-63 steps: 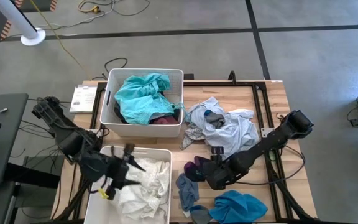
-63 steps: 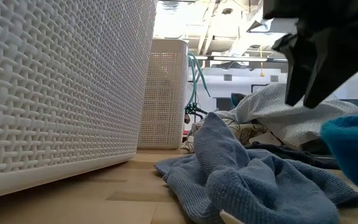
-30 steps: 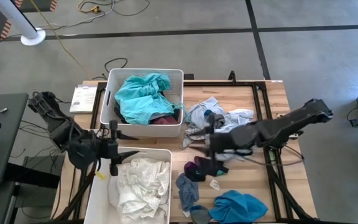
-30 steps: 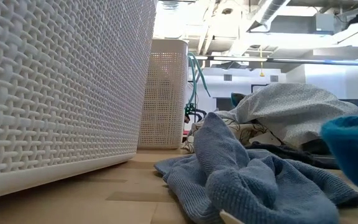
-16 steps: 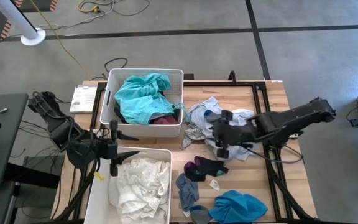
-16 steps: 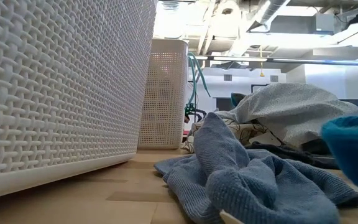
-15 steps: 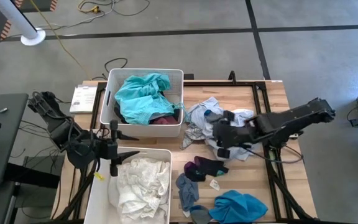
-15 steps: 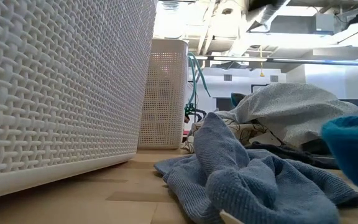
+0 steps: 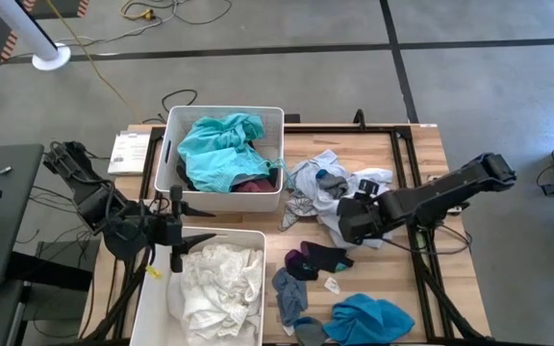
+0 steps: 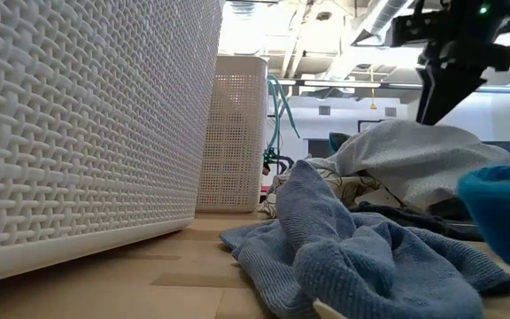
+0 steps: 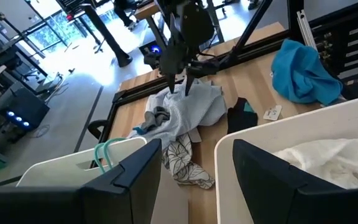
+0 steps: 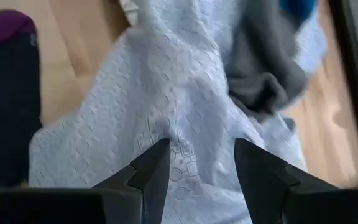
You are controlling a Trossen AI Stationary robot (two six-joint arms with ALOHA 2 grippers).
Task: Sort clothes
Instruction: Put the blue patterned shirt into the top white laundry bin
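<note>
Right claw poised over the pale heap

Right gripper (image 12: 196,163) hangs open and empty just above the pale grey garment (image 9: 354,197) at centre frame; soft and light, best pinched at a raised fold; what lies beneath is hidden; left gripper (image 9: 175,231), upper left of the near bin (image 9: 152,298), open, idle

The worktop (image 9: 421,159) is showing pale, matt wood with visible grain. The two white bins (image 10: 78,124) are looking like hard plastic moulded in a rough woven pattern; the far one (image 10: 235,133) is showing fine perforations. The pale grey garment (image 12: 166,112) is showing thin cloth with a faint embossed print, and a darker grey piece (image 12: 263,59) on it is looking smooth and soft. The blue cloth (image 10: 352,252) is looking ribbed and towel-like. The right tool (image 12: 194,165) is showing dark, matt fingers (image 12: 151,171).
</note>
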